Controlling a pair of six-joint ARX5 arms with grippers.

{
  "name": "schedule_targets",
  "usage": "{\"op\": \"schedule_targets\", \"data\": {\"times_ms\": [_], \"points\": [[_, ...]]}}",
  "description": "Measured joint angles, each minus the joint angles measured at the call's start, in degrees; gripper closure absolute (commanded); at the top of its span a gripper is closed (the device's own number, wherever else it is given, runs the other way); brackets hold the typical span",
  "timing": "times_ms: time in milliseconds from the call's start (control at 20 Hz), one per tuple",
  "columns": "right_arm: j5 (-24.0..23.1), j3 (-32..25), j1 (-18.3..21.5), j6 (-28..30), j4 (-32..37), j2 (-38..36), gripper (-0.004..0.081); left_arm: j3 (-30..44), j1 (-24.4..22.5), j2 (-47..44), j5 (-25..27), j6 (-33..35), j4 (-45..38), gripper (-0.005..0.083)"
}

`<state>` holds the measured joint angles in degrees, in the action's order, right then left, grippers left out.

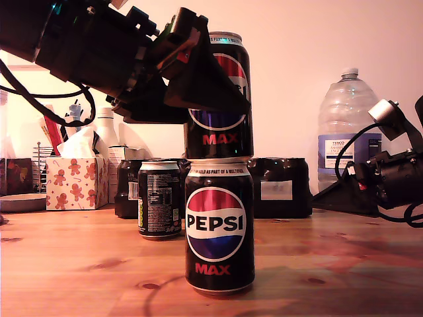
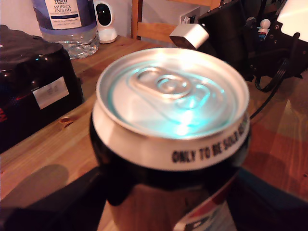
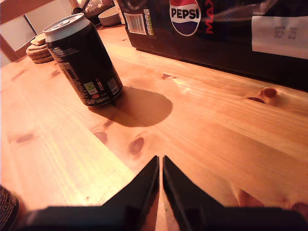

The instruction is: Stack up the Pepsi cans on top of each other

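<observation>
Top Pepsi can [image 1: 220, 99] upright, long axis vertical, logo facing the exterior camera, seated on bottom can [image 1: 219, 228] at table [image 1: 330, 264] centre. My first gripper [image 1: 208, 86] clamped round its body. Third can [image 1: 159, 198] upright behind. My second gripper [image 3: 160, 180] fingers pressed together, empty.

We note a plain pale wall [image 1: 297, 39] in warm light behind a knotty wooden table [image 1: 344, 264]; a wooden chair [image 2: 159, 19] stands beyond.
</observation>
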<state>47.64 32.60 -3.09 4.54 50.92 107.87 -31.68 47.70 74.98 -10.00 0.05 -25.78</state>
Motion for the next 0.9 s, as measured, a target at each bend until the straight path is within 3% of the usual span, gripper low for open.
{"op": "schedule_targets", "data": {"times_ms": [100,150,250,300,350,900], "points": [[0.00,-0.02,0.00,0.00,0.00,0.00,0.0782,0.00,0.00,-0.20,0.00,0.04,0.31,0.0495],[0.00,-0.02,0.00,0.00,-0.02,0.00,0.0782,0.00,0.00,-0.28,0.00,0.09,0.48,0.0414],[0.02,-0.02,0.00,0.00,-0.26,0.00,0.0782,0.00,0.00,-0.28,0.00,0.09,0.48,0.0170],[0.00,0.00,0.00,0.00,-0.44,0.00,0.0782,-0.02,0.00,-0.28,0.00,0.09,0.46,0.0082],[0.00,0.00,0.00,0.00,-0.52,0.00,0.0782,-0.02,0.00,-0.28,-0.02,0.09,0.46,0.0051],[0.00,0.00,0.00,0.00,-1.03,0.02,0.0782,-2.49,0.00,-0.28,0.00,0.02,1.33,0.0051]]}}
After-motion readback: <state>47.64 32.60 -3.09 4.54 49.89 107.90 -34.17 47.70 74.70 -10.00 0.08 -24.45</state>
